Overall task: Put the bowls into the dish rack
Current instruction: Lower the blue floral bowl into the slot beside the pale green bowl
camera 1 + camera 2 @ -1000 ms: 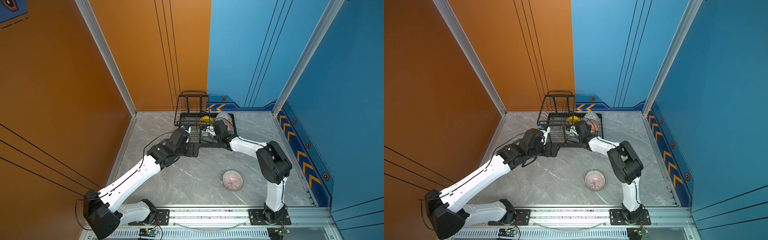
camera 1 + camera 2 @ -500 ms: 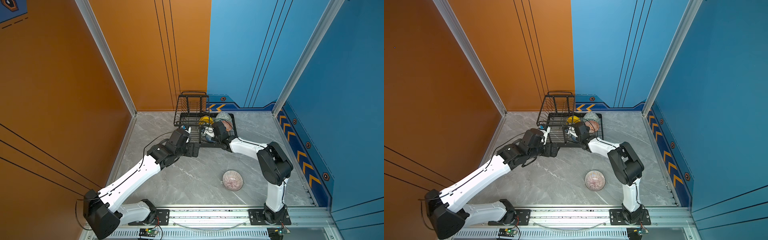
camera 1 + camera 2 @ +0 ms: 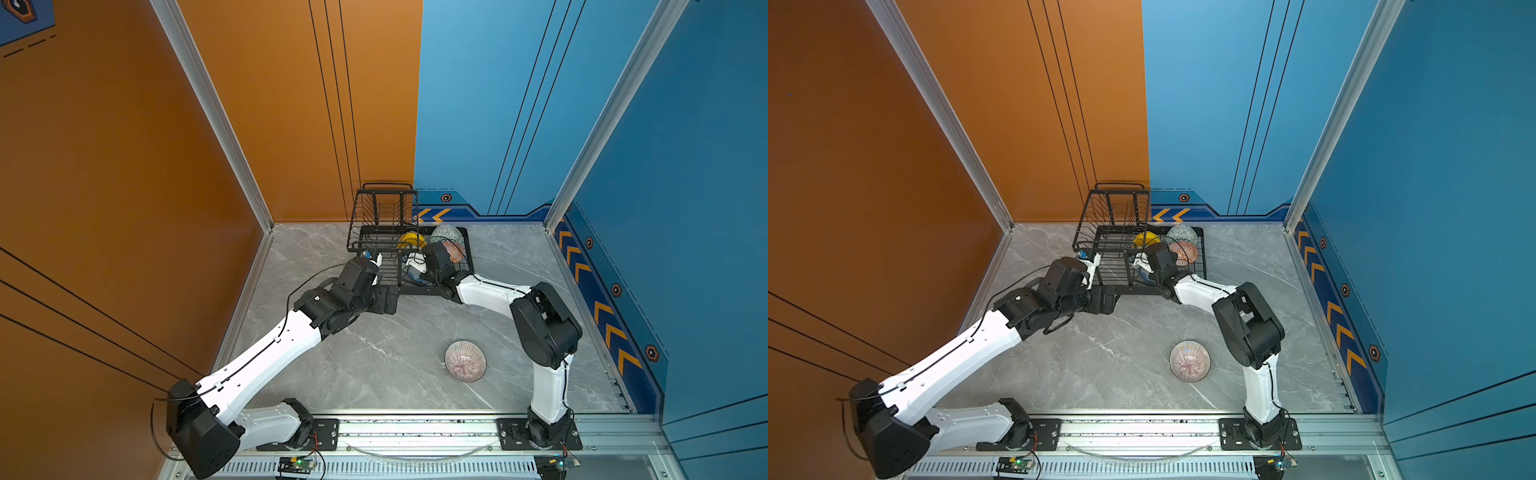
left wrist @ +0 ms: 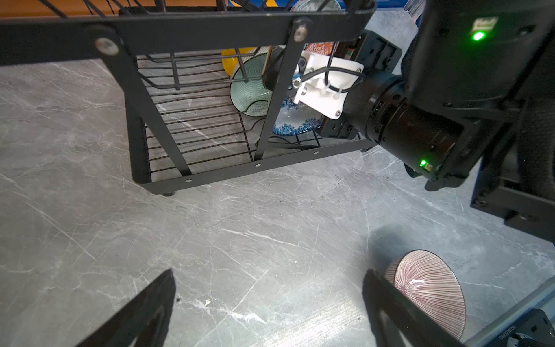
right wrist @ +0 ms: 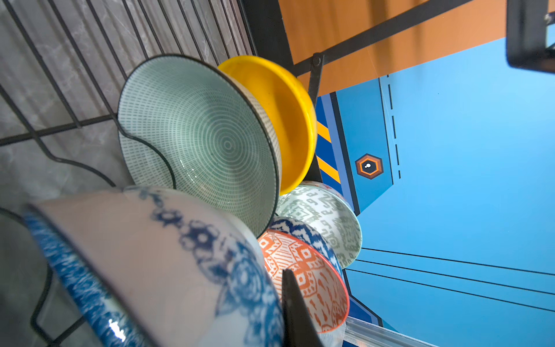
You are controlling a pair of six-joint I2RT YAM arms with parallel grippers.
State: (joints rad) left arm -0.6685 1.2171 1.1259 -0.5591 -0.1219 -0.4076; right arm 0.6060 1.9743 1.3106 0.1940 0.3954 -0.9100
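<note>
Little has changed over the last second: your left arm has not stirred, and your right wrist has crept a shade deeper over the dish rack (image 4: 228,171). Your left gripper (image 4: 269,272) hovers high just in front of the rack's near left corner, fingers (image 4: 144,309) spread wide and empty; leave it there. Inside the rack's lower tray the pale mint bowl (image 5: 204,144) stands on edge just in front of the yellow bowl (image 5: 288,120), with the grey-green bowl (image 5: 324,216) and the orange bowl (image 5: 303,270) towards the rack's right end. Your right gripper (image 3: 412,270) is pinched shut on the rim of the blue-and-white bowl (image 5: 168,255), holding it tilted over the tray just in front of the mint one. I'd ease it down into the free slot at the mint bowl's lean, let go only once the wires carry it, then back out upwards, clear of the slanted strut (image 4: 271,114) and the orange bowl. The pinkish striped bowl (image 3: 465,360) waits on the floor (image 3: 374,353), well apart from the rack's front right corner; it looks like the last to load. The held bowl hides your second right finger, and you can't tell whether it already rests on the wires; the mint bowl can't be made out in both top views, and the left fingers are cut off by the frame edge
</note>
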